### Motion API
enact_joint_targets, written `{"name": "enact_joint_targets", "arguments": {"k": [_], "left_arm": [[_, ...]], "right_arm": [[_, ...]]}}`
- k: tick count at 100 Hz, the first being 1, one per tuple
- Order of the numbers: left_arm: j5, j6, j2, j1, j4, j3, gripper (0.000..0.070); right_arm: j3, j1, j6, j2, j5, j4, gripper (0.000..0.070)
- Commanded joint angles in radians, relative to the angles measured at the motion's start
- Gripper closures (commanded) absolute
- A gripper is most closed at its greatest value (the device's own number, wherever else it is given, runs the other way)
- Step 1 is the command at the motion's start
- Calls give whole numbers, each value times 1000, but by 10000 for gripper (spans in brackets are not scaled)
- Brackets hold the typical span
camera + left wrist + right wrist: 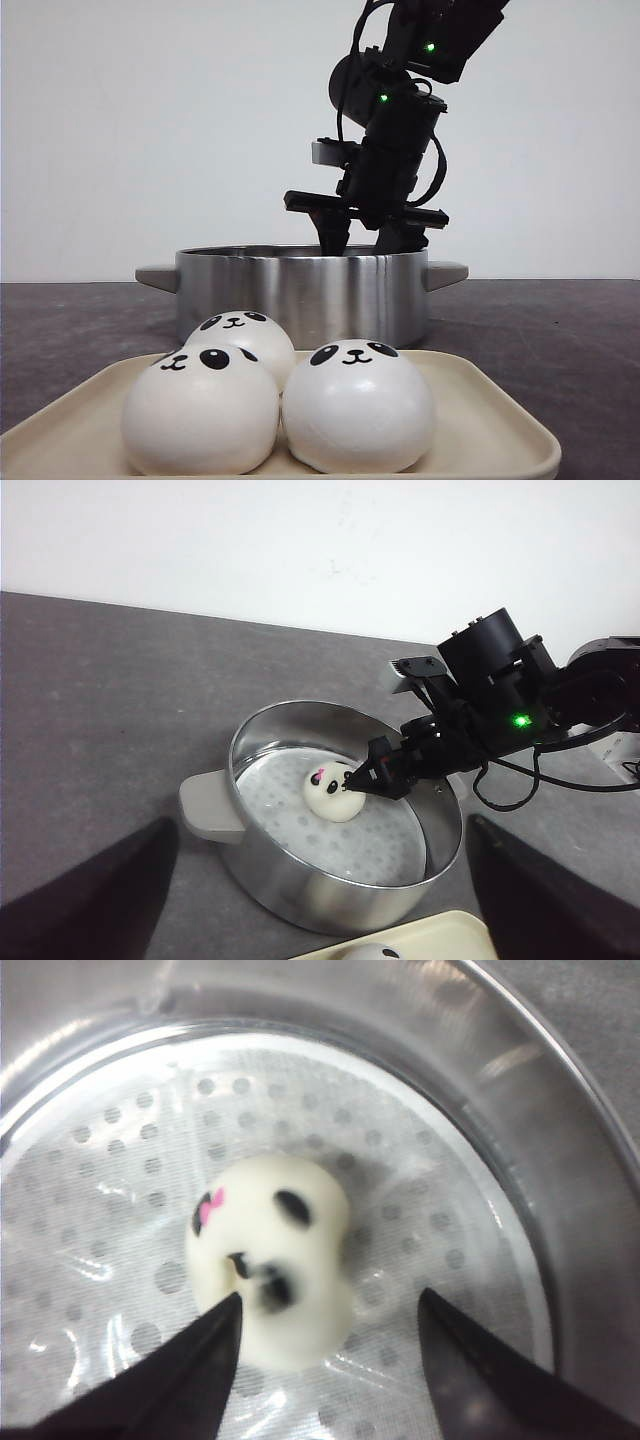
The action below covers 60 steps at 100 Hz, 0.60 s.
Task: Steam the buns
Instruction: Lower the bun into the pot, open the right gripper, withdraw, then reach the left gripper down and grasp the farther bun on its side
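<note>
R gripper [330, 1335] sits low inside the steel pot [300, 290], jaws spread wide w/ one bun [270, 1260] on the perforated steamer plate [120, 1220] just ahead of the fingertips, nearer one finger, which may touch it; I can't tell. Nothing is gripped.

Three more buns [355, 405] wait on the beige tray [490, 420], well back from that gripper, on my side of the pot, all on the dark desk [560, 320].

L gripper [320, 900] hovers off to the pot's side; only two dark finger shapes show, far apart w/ nothing between, so I read it as open.

Risks, as I judge them: lifting out crooked could let a finger snag the bun and roll it, or clip the pot rim and shove the pot. The bun lies tipped, face and pink mark turned up toward the wrist cam. Its longer axis appears to run roughly fore-aft from the gripper; blur makes that approx.
</note>
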State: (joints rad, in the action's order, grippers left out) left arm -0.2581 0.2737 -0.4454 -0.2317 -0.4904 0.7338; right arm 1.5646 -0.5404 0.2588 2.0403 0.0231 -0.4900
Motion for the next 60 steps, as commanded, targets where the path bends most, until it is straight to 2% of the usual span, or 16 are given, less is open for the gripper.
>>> {"name": "enact_joint_targets", "arguments": {"k": [1, 13, 16, 19, 28, 43, 60], "left_arm": [[3, 0, -6, -3, 9, 10, 144], [-11, 3, -10, -4, 8, 10, 146], [-16, 3, -15, -5, 6, 10, 147], [-25, 3, -22, -5, 2, 10, 147], [-56, 3, -68, -9, -26, 10, 147], [-61, 5, -208, -64, -60, 10, 147], [-61, 12, -408, -189, -57, 10, 148]], "right_arm": [[26, 1, -1, 15, -1, 6, 347], [76, 8, -5, -11, 3, -50, 353], [98, 8, -7, -23, 3, -82, 374], [122, 8, -14, -34, 3, -115, 434], [183, 3, -52, -93, 3, -205, 700], [204, -51, -65, -266, 2, -237, 697], [204, -132, -64, -485, -2, -221, 698]]}}
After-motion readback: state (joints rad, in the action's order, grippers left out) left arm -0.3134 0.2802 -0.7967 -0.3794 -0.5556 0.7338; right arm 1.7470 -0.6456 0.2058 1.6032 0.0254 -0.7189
